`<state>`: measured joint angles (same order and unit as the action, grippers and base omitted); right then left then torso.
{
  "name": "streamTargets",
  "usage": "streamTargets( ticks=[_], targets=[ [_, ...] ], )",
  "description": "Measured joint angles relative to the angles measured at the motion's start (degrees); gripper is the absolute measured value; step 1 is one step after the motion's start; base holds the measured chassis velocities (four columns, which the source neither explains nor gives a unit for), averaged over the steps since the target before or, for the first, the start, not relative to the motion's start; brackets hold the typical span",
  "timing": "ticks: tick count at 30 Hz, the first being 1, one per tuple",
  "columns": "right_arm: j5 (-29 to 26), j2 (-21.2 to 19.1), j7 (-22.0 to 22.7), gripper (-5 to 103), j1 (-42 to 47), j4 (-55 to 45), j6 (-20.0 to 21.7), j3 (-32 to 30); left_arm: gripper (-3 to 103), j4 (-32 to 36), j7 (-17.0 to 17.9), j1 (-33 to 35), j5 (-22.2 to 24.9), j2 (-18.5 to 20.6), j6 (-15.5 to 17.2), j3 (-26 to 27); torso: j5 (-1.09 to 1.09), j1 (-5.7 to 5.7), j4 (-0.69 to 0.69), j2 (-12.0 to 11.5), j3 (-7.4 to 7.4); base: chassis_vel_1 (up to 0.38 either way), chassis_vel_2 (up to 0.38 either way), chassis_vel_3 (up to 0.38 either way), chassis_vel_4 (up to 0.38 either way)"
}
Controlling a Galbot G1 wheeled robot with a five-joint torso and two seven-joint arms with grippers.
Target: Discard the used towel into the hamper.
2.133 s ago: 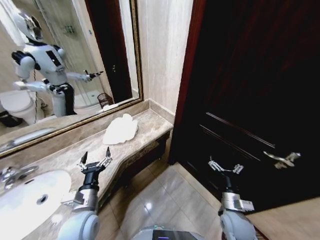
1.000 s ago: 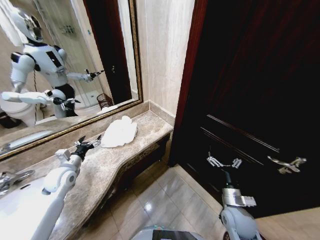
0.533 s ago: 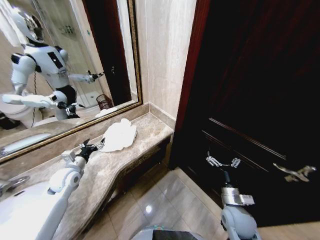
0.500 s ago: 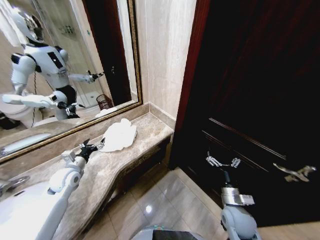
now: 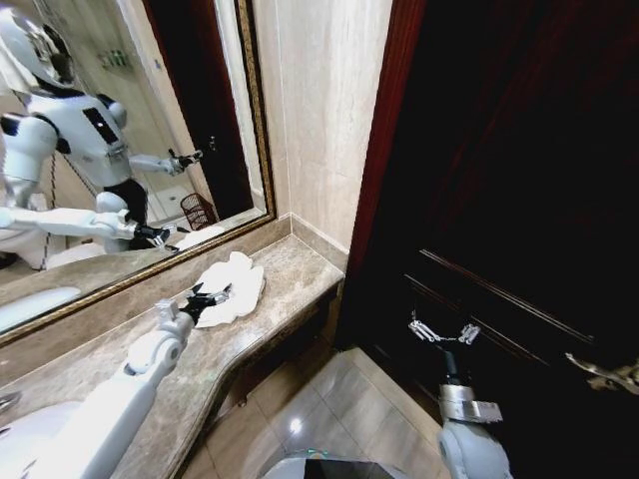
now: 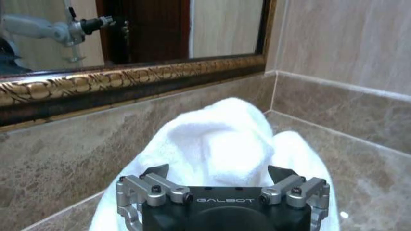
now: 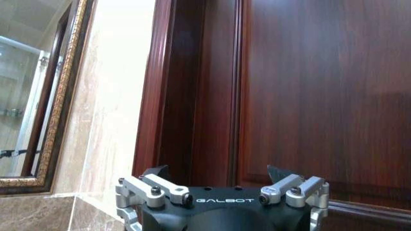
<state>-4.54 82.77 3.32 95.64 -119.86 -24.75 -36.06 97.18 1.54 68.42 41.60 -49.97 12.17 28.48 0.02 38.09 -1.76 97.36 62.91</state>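
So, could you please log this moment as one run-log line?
left gripper: open, at towel on counter | right gripper: open, idle by door | towel: not grasped

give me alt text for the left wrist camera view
The left gripper, fingers open, sits at the near edge of a crumpled white towel on a marble counter, with a gold-framed mirror behind.

Bright, even indoor light; dark door underexposed, wide-angle bending at edges.
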Motion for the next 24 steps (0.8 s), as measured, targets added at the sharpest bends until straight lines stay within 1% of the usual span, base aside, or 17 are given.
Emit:
streamTargets(
  ticks=[1,2,3,4,5,6,7,9,10,11,12,13,17,18,20,22,24],
  targets=[
    [0.0,0.0,0.0,100,0.0,0.0,0.0,0.0,100,0.0,0.0,0.0,0.0,0.0,0.0,0.0,0.0,0.0,0.0,0.0,0.0,0.051,-0.02,-0.008,0.049],
    [0.1,0.2,0.1,100,0.1,-0.1,-0.1,0.0,100,-1.9,0.7,-2.3,-0.2,0.0,0.0,-1.5,-0.03,0.01,0.0,0.0,0.0,0.0,0.0,0.0,0.0],
    [0.2,0.2,0.1,100,0.1,-0.1,-0.2,0.0,100,-3.2,1.3,-3.8,-0.5,0.0,-0.3,-2.6,0.0,0.02,0.02,0.0,0.0,0.0,0.0,0.0,0.0],
    [0.3,0.3,0.1,100,0.2,-0.1,-0.4,0.0,103,-4.5,1.8,-5.3,-0.8,0.0,-0.6,-3.6,0.0,0.03,0.02,0.0,0.01,0.0,0.0,0.0,0.0],
    [0.3,0.3,0.1,100,0.2,-0.1,-0.4,0.0,103,-4.5,1.8,-5.3,-0.8,0.0,-0.6,-3.6,0.0,0.03,0.02,0.0,0.01,0.0,0.0,0.0,0.0],
    [0.4,0.3,0.1,100,0.2,-0.1,-0.5,0.1,100,-5.9,2.1,-6.9,-1.0,-0.1,-0.8,-4.7,-0.03,0.06,0.03,0.0,0.01,0.0,0.0,0.0,0.0],
    [0.4,0.4,0.1,100,0.2,-0.1,-0.6,0.1,100,-7.0,2.2,-8.1,-1.0,-0.1,-0.9,-5.5,-0.03,0.08,0.03,0.0,0.02,0.0,0.0,0.0,0.0],
    [0.5,0.6,0.1,100,0.3,0.0,-1.0,0.0,92,-9.8,1.7,-11.0,-1.2,-0.3,-1.5,-7.2,0.01,0.08,0.03,0.0,0.02,0.0,0.0,0.0,0.0],
    [0.5,0.6,0.1,100,0.3,0.0,-1.0,0.0,92,-9.8,1.7,-11.0,-1.2,-0.3,-1.5,-7.2,0.01,0.08,0.03,0.0,0.02,0.0,0.0,0.0,0.0],
    [0.5,0.7,0.1,100,0.3,0.1,-1.1,-0.1,86,-10.9,1.3,-12.0,-1.3,-0.5,-1.9,-7.9,-0.03,0.08,0.02,0.0,0.02,0.0,0.0,0.0,0.0],
    [0.5,0.8,0.1,100,0.5,0.1,-1.3,-0.2,81,-11.7,0.8,-12.6,-1.3,-0.7,-2.3,-8.3,-0.03,0.07,0.03,0.0,0.02,0.0,0.0,0.0,0.0],
    [0.5,0.8,0.1,100,0.5,0.1,-1.3,-0.2,81,-11.7,0.8,-12.6,-1.3,-0.7,-2.3,-8.3,-0.03,0.07,0.03,0.0,0.02,0.0,0.0,0.0,0.0],
    [0.5,0.9,0.0,100,0.9,0.2,-1.8,-0.5,60,-12.1,0.0,-12.8,-1.3,-1.4,-3.4,-8.5,-0.01,0.06,0.03,0.0,0.01,0.0,0.0,0.0,0.0],
    [0.5,0.9,0.0,100,0.9,0.2,-1.8,-0.5,60,-12.1,0.0,-12.8,-1.3,-1.4,-3.4,-8.5,-0.01,0.06,0.03,0.0,0.01,0.0,0.0,0.0,0.0],
    [0.5,0.8,0.0,100,0.7,0.3,-1.8,-0.5,49,-12.0,0.0,-12.3,-1.3,-1.6,-4.1,-8.3,-0.02,0.06,0.02,0.0,0.02,0.0,0.0,0.0,0.0],
    [0.5,0.8,0.0,100,0.6,0.4,-1.8,-0.5,49,-12.0,0.0,-12.2,-1.4,-1.6,-4.4,-8.2,-0.01,0.06,0.02,0.0,0.01,0.0,0.0,0.0,0.0],
    [0.5,0.6,0.0,100,0.3,0.4,-1.8,-0.3,38,-11.8,0.0,-11.8,-1.5,-1.6,-4.7,-7.8,-0.02,0.06,0.02,0.0,0.02,0.0,0.0,0.0,0.0]
  ],
)
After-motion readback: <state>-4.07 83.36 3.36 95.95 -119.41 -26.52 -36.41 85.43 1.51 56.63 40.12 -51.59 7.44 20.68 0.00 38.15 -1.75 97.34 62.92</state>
